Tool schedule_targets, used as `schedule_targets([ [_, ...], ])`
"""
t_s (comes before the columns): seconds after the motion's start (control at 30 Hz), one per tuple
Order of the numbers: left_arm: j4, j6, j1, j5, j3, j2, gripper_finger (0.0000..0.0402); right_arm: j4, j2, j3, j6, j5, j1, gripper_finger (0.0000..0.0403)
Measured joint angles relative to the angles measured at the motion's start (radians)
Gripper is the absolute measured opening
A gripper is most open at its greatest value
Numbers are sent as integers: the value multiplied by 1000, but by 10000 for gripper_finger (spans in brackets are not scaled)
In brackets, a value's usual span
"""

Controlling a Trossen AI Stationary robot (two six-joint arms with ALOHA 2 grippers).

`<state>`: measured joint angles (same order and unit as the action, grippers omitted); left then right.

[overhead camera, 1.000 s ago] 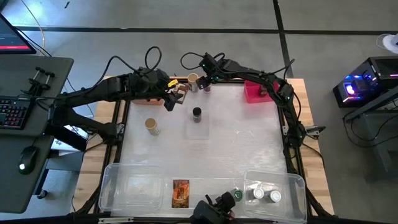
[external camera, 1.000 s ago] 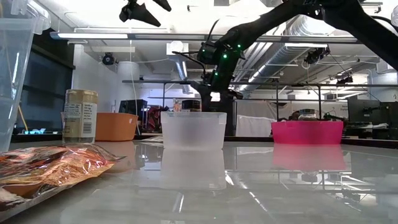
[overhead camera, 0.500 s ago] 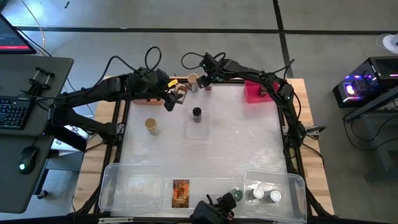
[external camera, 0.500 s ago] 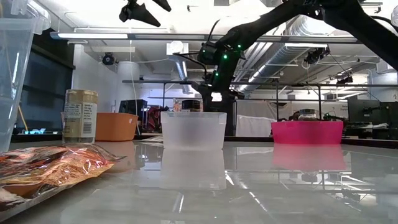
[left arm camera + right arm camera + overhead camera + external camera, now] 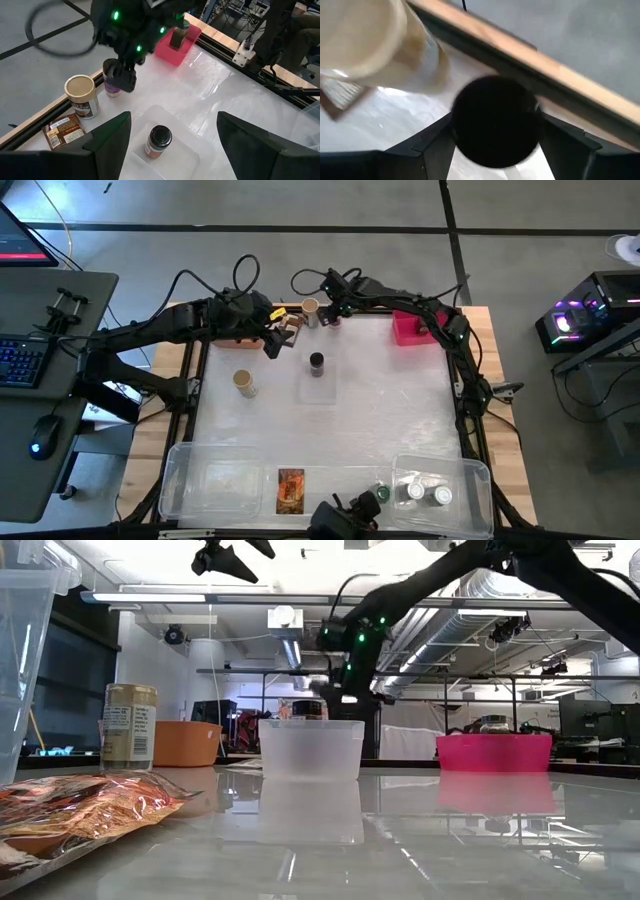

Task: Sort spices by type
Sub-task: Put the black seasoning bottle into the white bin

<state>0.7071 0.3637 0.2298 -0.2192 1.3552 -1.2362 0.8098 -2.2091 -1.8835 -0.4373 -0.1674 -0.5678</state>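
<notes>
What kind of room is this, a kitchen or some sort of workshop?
Most likely a robotics lab or workshop, not a kitchen: bare ceiling ducts run overhead, a desk with a keyboard stands beside the table, and cables trail across the concrete floor.

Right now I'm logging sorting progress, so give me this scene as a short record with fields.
right gripper: open, fingers either side of the dark-capped jar at the table's far edge
left gripper: open, holds nothing, above the far left of the table
beside that jar: tan-capped jar
table centre: black-capped jar standing in a clear tub
pink bin: one jar inside
near edge: orange packet
</notes>
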Motion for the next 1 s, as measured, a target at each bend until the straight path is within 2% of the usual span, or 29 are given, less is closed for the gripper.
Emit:
schedule_targets([
  [0.13,2,0,-1,0,0,0,282,18,-26,2,8,4,1,253],
  [0.4,4,0,0,0,0,0,282,-30,-22,2,18,4,1,209],
  [1.0,15,1,-1,0,0,0,282,-44,-21,2,27,50,1,214],
])
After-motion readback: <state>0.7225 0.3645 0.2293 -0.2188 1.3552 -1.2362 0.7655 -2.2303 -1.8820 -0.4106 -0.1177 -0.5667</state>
